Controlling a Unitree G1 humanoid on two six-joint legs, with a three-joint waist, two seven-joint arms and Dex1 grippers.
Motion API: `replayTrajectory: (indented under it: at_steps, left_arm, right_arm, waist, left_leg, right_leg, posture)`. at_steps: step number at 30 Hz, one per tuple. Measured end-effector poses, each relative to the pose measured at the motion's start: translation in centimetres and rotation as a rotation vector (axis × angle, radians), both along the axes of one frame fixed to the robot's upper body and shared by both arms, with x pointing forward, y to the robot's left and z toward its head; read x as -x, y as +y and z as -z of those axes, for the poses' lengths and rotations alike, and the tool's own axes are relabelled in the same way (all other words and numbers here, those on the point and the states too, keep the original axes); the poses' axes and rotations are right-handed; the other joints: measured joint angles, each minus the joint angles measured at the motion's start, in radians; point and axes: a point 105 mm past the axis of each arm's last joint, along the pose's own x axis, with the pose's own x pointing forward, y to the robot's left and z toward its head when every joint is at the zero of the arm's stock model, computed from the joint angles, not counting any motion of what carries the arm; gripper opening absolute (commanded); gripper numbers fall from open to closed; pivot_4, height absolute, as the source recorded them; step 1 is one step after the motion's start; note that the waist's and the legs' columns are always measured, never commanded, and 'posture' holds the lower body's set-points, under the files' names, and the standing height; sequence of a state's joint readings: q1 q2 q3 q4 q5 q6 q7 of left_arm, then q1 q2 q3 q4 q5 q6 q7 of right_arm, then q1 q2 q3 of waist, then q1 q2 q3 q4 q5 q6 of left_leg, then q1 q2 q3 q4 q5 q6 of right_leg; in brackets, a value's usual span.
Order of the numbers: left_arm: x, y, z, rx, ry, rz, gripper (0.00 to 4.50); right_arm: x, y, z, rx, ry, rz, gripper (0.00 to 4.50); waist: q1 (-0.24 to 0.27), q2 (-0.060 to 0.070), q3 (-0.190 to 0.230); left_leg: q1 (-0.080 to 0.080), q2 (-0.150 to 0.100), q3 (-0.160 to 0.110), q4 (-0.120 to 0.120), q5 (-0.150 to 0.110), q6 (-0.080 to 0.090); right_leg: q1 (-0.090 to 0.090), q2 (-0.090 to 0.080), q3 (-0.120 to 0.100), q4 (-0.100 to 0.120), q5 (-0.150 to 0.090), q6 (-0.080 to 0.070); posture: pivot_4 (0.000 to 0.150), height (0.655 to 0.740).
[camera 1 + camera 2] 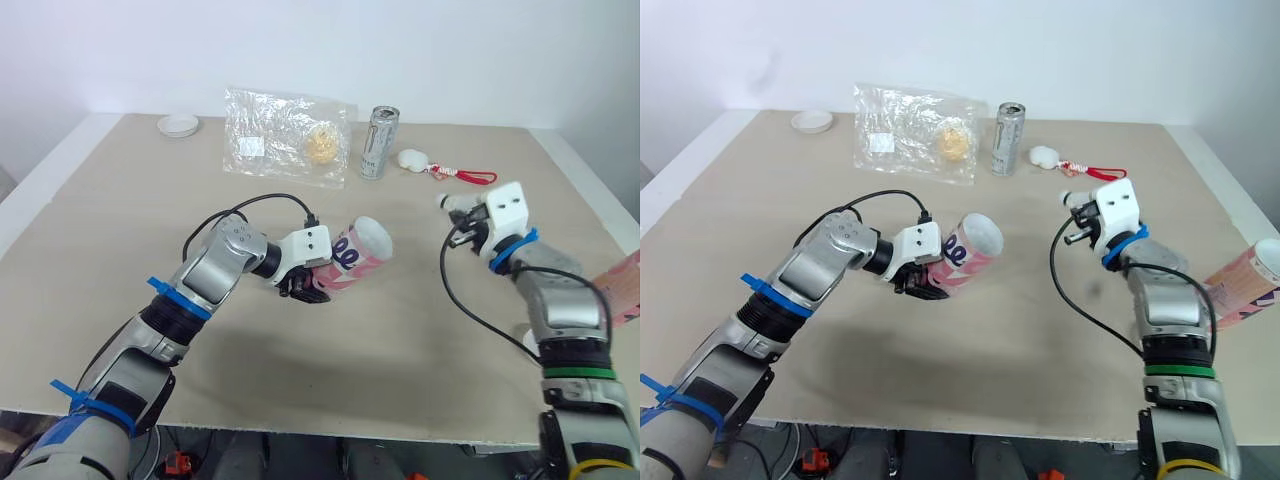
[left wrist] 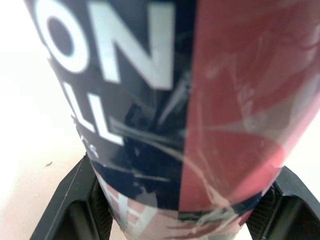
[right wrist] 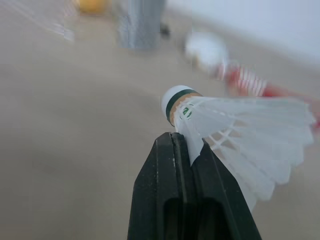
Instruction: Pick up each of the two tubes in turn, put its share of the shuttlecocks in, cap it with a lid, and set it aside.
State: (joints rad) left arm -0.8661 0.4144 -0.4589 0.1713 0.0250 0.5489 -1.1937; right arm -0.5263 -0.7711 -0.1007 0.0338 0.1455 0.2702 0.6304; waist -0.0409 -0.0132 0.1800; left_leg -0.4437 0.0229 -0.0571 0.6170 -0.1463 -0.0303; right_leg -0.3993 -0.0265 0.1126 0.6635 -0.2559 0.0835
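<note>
- Lid (image 1: 178,124): upper left of frame, on the table (image 1: 110,240).
- Left gripper (image 1: 302,284): centre-left, jaws clamped around a tube (image 1: 358,253), which is held tilted with its white end up and right.
- Can (image 1: 379,143): top centre, upright.
- Right gripper (image 3: 184,145): centre-right, jaws pinched shut on a shuttlecock (image 3: 235,131) by its feathers.
- Second tube (image 1: 1248,284): right edge of frame, tilted.

Bright, even light (sheen on glossy tube (image 2: 200,125)).
</note>
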Motion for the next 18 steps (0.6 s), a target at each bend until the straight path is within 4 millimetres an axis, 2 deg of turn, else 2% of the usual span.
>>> replayTrajectory:
  at_steps: [1, 4, 6, 10, 18]
  left_arm:
    - [0.0, 0.0, 0.0, 0.0, 0.0, 0.001, 2.88]
    - [-0.1, 0.0, 0.0, -0.001, -0.001, 0.01, 2.88]
    - [-0.2, 0.0, 0.0, 0.0, -0.001, 0.014, 2.88]
    - [-0.3, 0.0, 0.1, 0.0, -0.003, 0.021, 2.88]
    - [-0.2, 0.0, 0.0, -0.001, -0.002, 0.025, 2.88]
  right_arm:
    - [0.5, 0.4, -0.8, 0.032, -0.019, -0.031, 0.05]
    - [4.2, 3.8, -4.5, 0.178, -0.103, -0.28, 0.05]
    - [6.3, 5.7, -5.2, 0.258, -0.107, -0.416, 0.05]
    - [9.0, 7.9, -5.2, 0.401, -0.094, -0.584, 0.05]
    - [9.8, 8.3, -4.0, 0.483, -0.034, -0.665, 0.05]
  waist:
    - [-0.001, 0.0, 0.0]
    - [-0.002, 0.0, 0.0]
    - [-0.001, -0.001, 0.0]
    - [-0.001, -0.001, 0.0]
    - [-0.001, -0.002, 0.0]
  left_leg:
    - [0.0, 0.0, 0.0, 0.0, 0.0, 0.0]
    - [0.001, 0.001, 0.0, 0.0, 0.0, 0.0]
    - [0.001, 0.001, 0.0, 0.001, 0.0, 0.0]
    - [0.001, 0.001, 0.001, 0.001, 0.0, 0.0]
    - [0.001, 0.001, 0.001, 0.001, 0.0, 0.0]
  right_leg:
    - [0.0, 0.0, 0.0, 0.0, 0.0, 0.0]
    - [0.001, 0.001, 0.0, 0.0, -0.001, -0.001]
    - [0.001, 0.0, 0.0, 0.0, -0.002, -0.004]
    - [0.001, 0.0, 0.0, 0.0, -0.003, -0.005]
    - [0.001, -0.001, 0.0, 0.0, -0.003, -0.006]
  posture:
    - [0.15, 0.74]
    - [0.15, 0.74]
    - [0.15, 0.74]
    - [0.15, 0.74]
    - [0.15, 0.74]
